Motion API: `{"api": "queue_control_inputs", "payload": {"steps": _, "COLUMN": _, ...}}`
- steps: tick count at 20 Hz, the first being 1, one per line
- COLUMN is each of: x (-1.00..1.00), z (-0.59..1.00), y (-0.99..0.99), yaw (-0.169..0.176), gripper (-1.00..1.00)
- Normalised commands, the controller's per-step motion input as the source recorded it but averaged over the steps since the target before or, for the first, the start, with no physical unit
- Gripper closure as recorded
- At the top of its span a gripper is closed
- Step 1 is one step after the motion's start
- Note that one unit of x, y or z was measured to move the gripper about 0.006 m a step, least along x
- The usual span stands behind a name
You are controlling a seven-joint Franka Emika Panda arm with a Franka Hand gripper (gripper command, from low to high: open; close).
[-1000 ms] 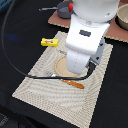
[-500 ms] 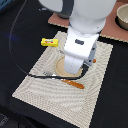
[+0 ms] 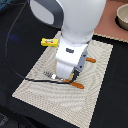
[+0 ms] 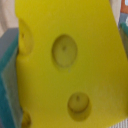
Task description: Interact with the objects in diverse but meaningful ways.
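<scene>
Wrist view is filled by the yellow holed cheese wedge point(image 4: 65, 60); the arm has sunk lower onto the woven placemat point(image 3: 45, 82), end effector grip unclear.

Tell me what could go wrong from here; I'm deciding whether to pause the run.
The cheese wedge fills the wrist view, so the camera cannot show what lies around it. In the exterior view the arm hides its own gripper, so any grip is unverifiable. A black cable on the mat by the arm could snag.
</scene>
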Motion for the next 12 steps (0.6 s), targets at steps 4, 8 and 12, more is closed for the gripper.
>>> {"api": "queue_control_inputs", "payload": {"steps": 4, "x": -0.31, "z": -0.31, "y": 0.21, "yaw": 0.018, "gripper": 1.00}}
{"api": "queue_control_inputs", "payload": {"steps": 8, "x": -0.38, "z": -0.31, "y": 0.21, "yaw": 0.023, "gripper": 1.00}}
{"api": "queue_control_inputs", "payload": {"steps": 12, "x": -0.43, "z": -0.23, "y": 0.31, "yaw": 0.043, "gripper": 1.00}}
